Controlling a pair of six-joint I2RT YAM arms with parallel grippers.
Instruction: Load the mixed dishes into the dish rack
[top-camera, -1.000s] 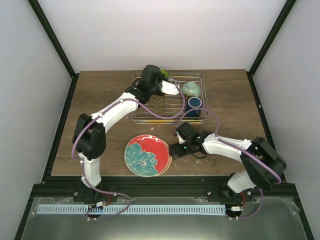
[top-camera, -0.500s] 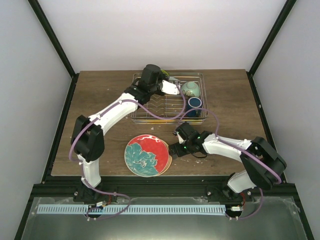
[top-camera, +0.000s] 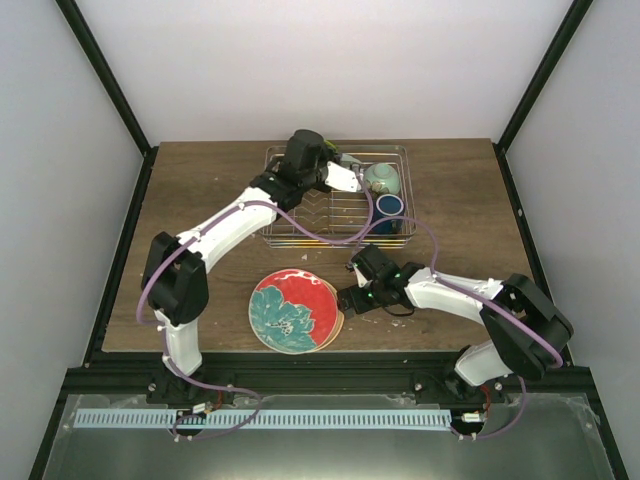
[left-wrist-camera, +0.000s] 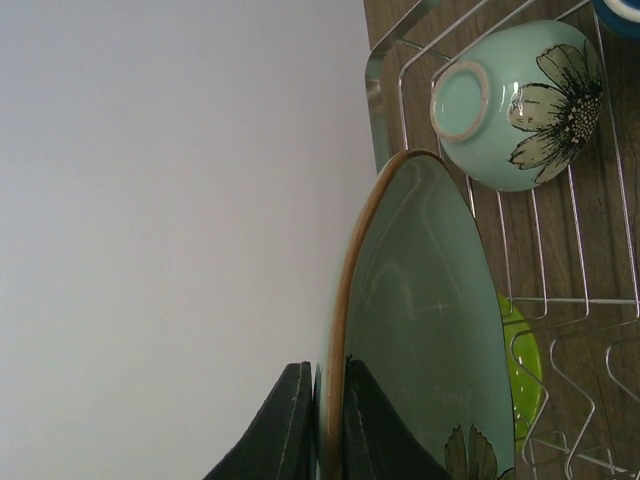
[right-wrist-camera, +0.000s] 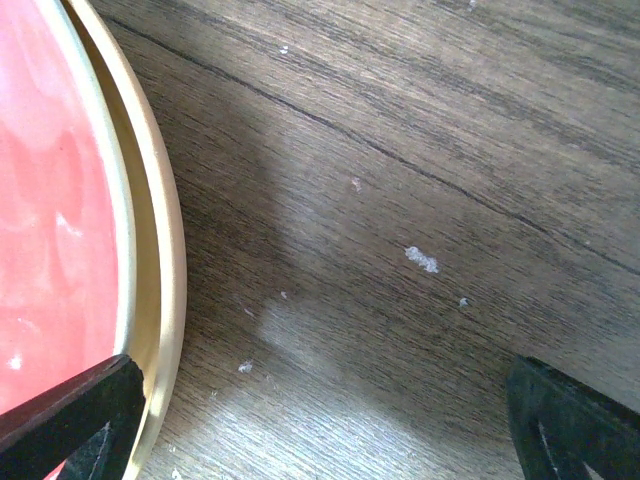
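My left gripper (left-wrist-camera: 322, 372) is shut on the brown rim of a pale green flowered plate (left-wrist-camera: 430, 320), held on edge over the dish rack (left-wrist-camera: 570, 300); the top view shows the gripper (top-camera: 333, 175) above the rack (top-camera: 300, 230). A lime-green plate (left-wrist-camera: 522, 365) shows behind the held plate. The mint-green bowl (top-camera: 381, 179) lies in the rack with its foot ring showing (left-wrist-camera: 510, 100), beside the dark-blue mug (top-camera: 389, 208). The red floral plate (top-camera: 292, 310) lies on the peach-tan plate (right-wrist-camera: 160, 250) on the table. My right gripper (right-wrist-camera: 320, 420) is open, low beside their right edge.
The wooden table (top-camera: 200, 200) is ringed by a black frame, with white walls behind and at both sides. The rack stands at the back middle. The right arm (top-camera: 450, 290) lies low across the front right.
My left wrist has shifted slightly to the right with the plate in it. The right arm and the stacked plates have not moved.
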